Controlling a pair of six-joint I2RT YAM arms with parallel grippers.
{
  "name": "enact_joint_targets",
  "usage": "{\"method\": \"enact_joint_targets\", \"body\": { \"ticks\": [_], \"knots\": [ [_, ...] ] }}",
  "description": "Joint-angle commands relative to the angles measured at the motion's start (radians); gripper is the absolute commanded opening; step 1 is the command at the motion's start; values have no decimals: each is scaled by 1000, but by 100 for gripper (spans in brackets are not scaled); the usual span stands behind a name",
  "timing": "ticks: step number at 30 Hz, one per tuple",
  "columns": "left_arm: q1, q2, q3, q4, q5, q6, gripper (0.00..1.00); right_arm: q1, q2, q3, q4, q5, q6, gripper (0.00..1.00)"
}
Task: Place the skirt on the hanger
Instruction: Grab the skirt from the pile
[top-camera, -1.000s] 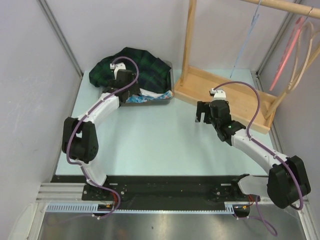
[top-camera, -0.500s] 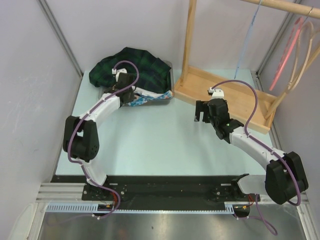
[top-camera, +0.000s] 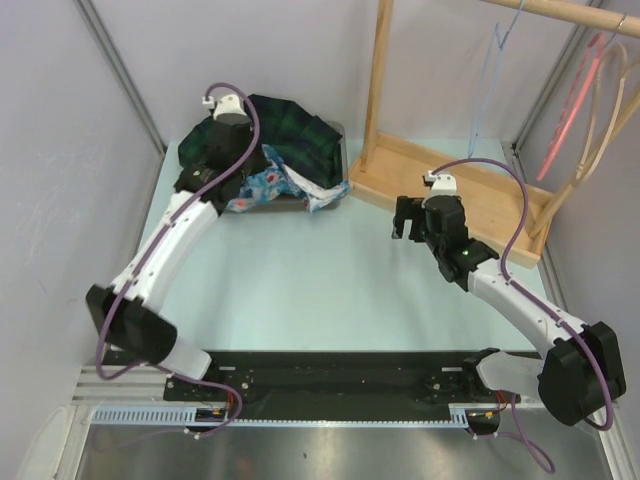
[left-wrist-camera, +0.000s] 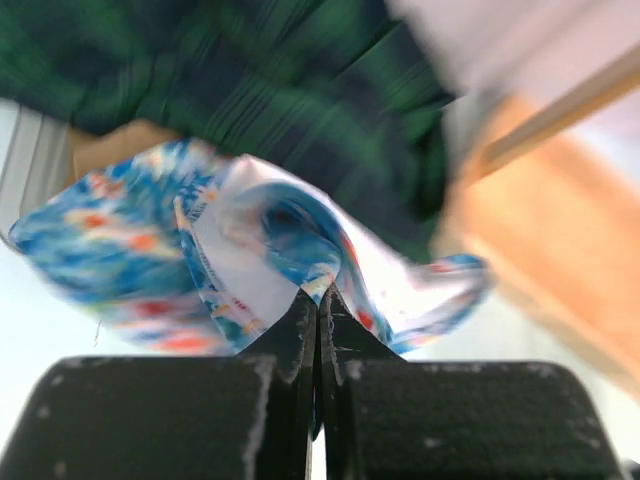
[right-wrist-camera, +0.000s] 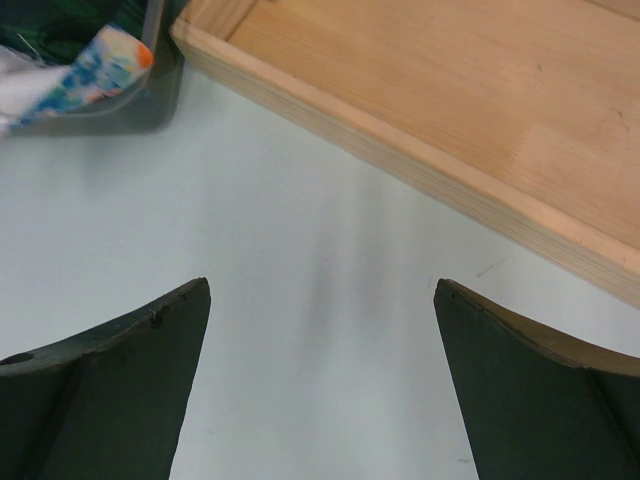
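Skirt (top-camera: 268, 188) — floral, long axis left-right, tip toward wooden base (top-camera: 470, 185) | left tool (left-wrist-camera: 318, 296) clamped on it | right tool (right-wrist-camera: 320, 286) — apart

No writing, label, brand or number can be read anywhere here, neither on the floral fabric (top-camera: 272, 188) nor the wooden stand (top-camera: 480, 195).

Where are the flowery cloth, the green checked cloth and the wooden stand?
flowery cloth (top-camera: 270, 186): overhead view, its patterned middle.
green checked cloth (top-camera: 300, 135): overhead view, its top folds.
wooden stand (top-camera: 395, 165): overhead view, its base board.
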Motion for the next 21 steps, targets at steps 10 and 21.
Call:
{"method": "enact_joint_targets", "body": {
  "ticks": [10, 21],
  "knots": [
    [-60, -531, -176, -95, 6, -3, 0, 68, 25, 132, 174, -366, -117, 100],
    [-60, -943, -583, -137, 233, -135, 0, 202, 177, 115, 231, -154, 2, 100]
  ]
}}
